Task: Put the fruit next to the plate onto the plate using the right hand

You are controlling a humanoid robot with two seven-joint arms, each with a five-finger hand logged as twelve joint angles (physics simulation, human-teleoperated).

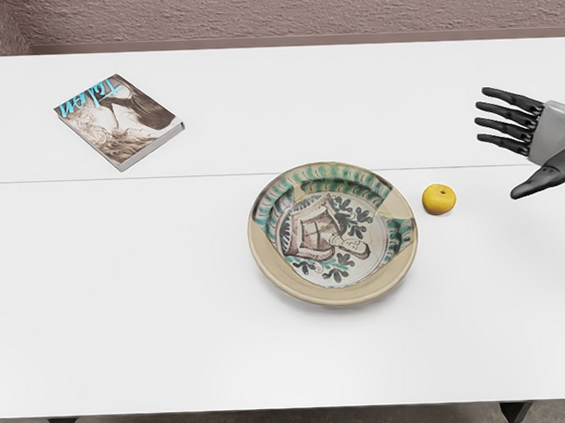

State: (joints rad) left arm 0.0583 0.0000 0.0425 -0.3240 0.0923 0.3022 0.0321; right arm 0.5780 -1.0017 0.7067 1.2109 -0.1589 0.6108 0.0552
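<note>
We see the right hand [526, 147] entering from the right edge with its fingers spread and holding nothing, well clear of the small orange fruit [439, 199] that sits on the white worktop [156, 299] just beside the painted plate [332, 233], while a book [119, 121] lies far left.

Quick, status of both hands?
Right robot hand: open, fingers spread, holding nothing.
Left robot hand: not in view.

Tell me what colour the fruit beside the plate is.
Yellow-orange, seen best in the head view: the fruit lies right of the plate.
</note>
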